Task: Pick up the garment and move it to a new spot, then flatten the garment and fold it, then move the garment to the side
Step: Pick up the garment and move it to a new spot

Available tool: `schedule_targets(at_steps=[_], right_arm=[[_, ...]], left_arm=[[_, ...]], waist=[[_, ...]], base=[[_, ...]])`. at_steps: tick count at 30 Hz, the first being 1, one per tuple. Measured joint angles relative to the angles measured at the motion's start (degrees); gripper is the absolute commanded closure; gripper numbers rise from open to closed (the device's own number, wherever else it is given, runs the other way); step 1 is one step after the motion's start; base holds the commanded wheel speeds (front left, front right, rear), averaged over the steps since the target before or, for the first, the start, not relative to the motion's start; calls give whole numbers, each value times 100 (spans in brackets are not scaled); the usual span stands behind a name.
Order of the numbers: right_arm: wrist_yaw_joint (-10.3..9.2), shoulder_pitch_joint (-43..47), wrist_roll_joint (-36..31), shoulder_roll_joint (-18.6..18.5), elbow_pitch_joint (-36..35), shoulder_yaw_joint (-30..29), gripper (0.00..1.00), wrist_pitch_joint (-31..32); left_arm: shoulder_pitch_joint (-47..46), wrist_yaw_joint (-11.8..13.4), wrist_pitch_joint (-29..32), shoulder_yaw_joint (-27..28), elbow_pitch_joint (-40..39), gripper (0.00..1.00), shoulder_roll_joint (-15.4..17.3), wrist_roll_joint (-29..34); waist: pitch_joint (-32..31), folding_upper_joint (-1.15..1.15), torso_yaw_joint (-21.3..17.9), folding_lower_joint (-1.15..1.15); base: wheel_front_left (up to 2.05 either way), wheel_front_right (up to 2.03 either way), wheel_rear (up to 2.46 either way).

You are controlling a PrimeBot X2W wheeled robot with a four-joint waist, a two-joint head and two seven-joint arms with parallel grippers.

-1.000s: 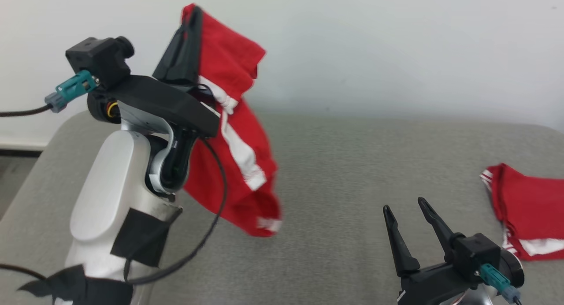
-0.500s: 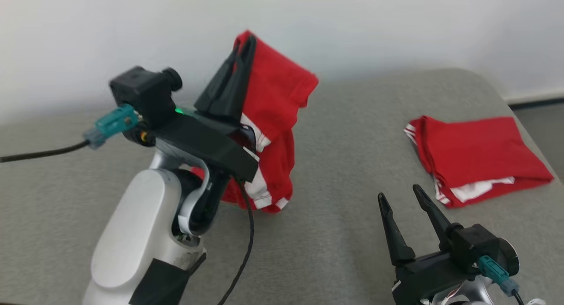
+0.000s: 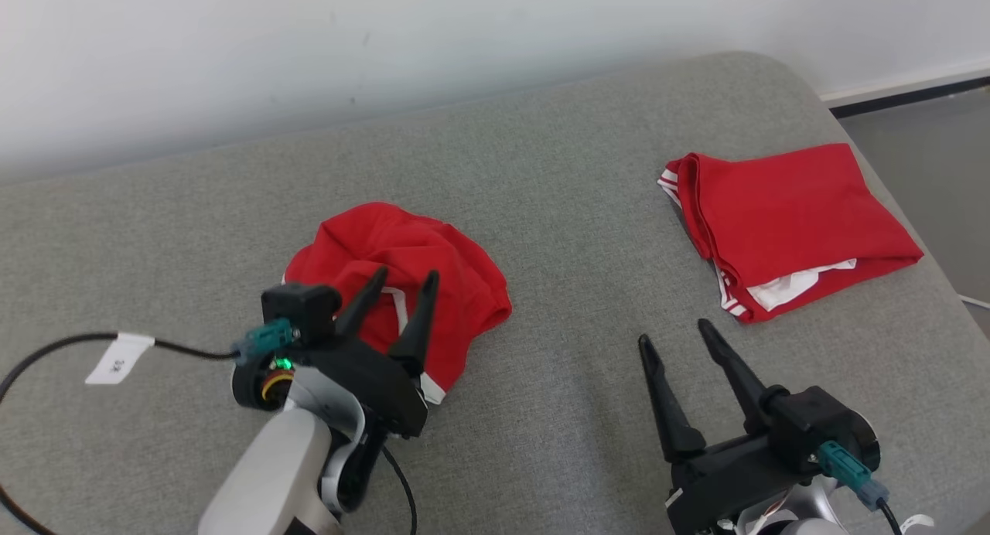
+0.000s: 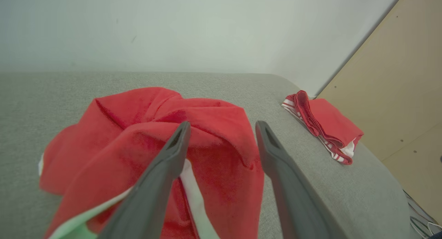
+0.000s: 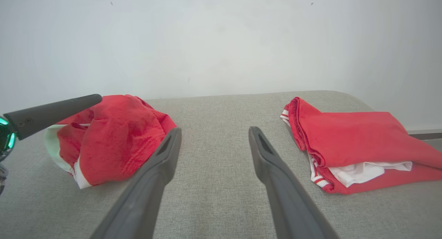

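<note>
The garment (image 3: 472, 287) is soft matt red cloth, the cushion (image 3: 588, 210) coarse grey woven fabric.

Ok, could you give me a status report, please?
Left gripper open at crumpled garment. Right gripper open, empty. Folded garment apart, right. Nothing in the way.

Left tool (image 3: 407, 273) sits low at lower left of head view, fingers parted (clear gap between them), tips pointing up and away. Pale forearm (image 3: 267, 477) below it. Right tool (image 3: 674, 332) at lower right, fingers parted too, leaning slightly left.
</note>
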Motion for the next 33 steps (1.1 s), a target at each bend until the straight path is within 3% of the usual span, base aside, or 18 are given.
schedule_targets(at_steps=[5, 10, 17, 22, 24, 29, 33], right_arm=[[0, 24, -5, 3, 73, -37, 0, 1], [0, 129, -41, 7, 97, -207, 0, 18], [0, 359, -19, 7, 164, -513, 0, -92], [0, 531, 59, 2, 199, -897, 0, -341], [0, 536, 74, 10, 211, -957, 0, -471], [0, 685, 100, 1, 380, -1211, 0, -803], [0, 765, 97, 5, 589, -1261, 0, -948]], left_arm=[[111, -142, -254, -243, 49, 0, -91, -278], [519, -133, -913, -219, -397, 0, 304, -178], [1445, 307, -1224, 205, -1446, 0, 650, 510], [2749, 630, -1241, 1237, -2719, 0, 499, 1221], [3123, 617, -1241, 1500, -2900, 0, 360, 1319], [3526, 302, -1243, 2047, -3089, 0, 108, 1637], [3750, 60, -1241, 2111, -2880, 0, 55, 1930]], waist=[[-88, 0, 113, -1], [-225, -1, 306, -1], [-369, -1, 606, -2], [-508, -1, 917, -3], [-555, -1, 1010, -2], [-669, -1, 1252, -3], [-761, -1, 1443, -3]], base=[[0, 0, 0], [0, 0, 0], [0, 0, 0], [0, 0, 0], [0, 0, 0], [0, 0, 0], [0, 0, 0]])
